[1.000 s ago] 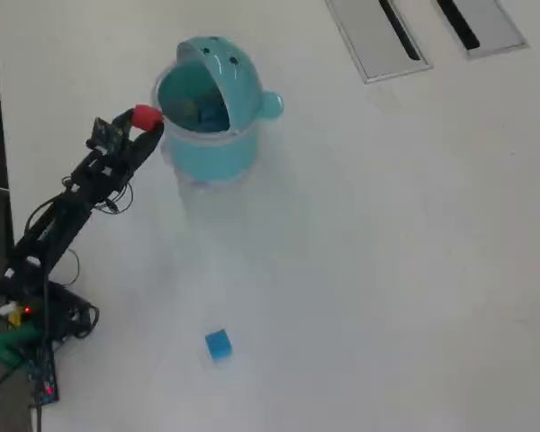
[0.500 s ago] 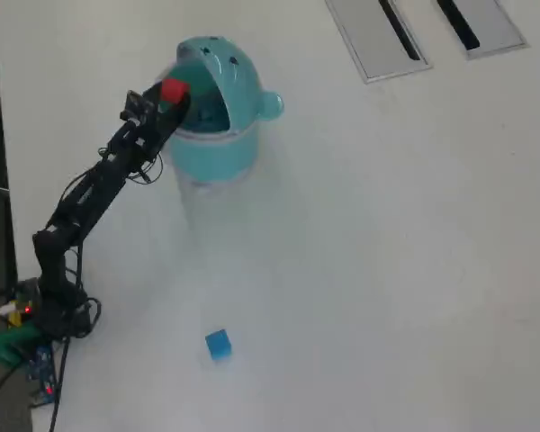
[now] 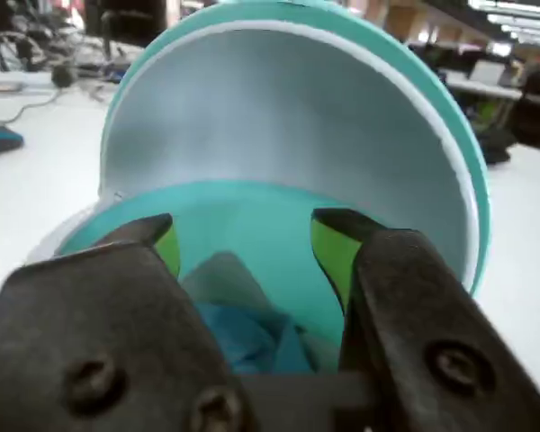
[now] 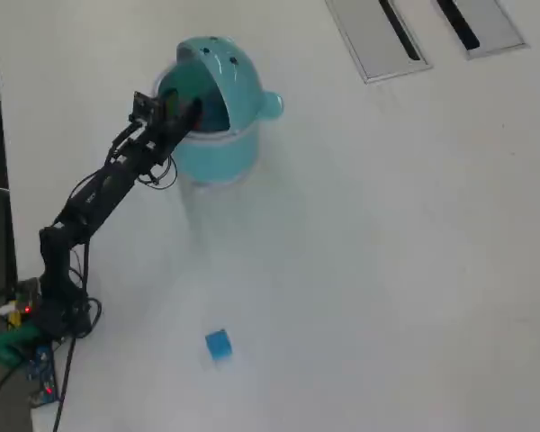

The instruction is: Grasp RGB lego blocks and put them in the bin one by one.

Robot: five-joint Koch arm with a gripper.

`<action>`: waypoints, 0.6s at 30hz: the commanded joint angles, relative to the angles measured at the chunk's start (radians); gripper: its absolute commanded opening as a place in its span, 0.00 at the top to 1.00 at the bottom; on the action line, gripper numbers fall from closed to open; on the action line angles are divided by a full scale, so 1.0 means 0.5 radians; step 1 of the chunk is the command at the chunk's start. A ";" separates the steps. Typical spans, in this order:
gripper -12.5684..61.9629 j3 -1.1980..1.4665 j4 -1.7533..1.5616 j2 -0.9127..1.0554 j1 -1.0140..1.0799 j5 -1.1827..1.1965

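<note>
The teal whale-shaped bin [image 4: 220, 148] stands at the upper left of the table with its domed lid flipped up. My gripper [image 4: 187, 106] hangs over the bin's open mouth. In the wrist view the gripper [image 3: 245, 229] is open: its green-padded fingertips [image 3: 331, 252] stand wide apart with nothing between them, and the bin's lid [image 3: 279, 117] and inside fill the view. Bluish and grey material [image 3: 252, 333] lies at the bin's bottom. A blue lego block [image 4: 218, 344] rests on the table, far from the gripper, near the front.
Two grey slotted panels [image 4: 378, 36] are set into the table at the back right. The arm's base and its cables [image 4: 27, 333] sit at the left front edge. White tabletop [image 4: 387, 270] stretches to the right of the bin.
The gripper moved right from beside the bin to over its mouth with a red block in its jaws. Now the jaws are open and the red block no longer shows.
</note>
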 commanded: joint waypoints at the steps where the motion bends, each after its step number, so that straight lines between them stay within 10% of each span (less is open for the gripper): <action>1: 0.47 -0.169 -0.147 0.061 0.012 -0.028; 18: 0.46 0.525 -0.341 0.549 0.049 0.025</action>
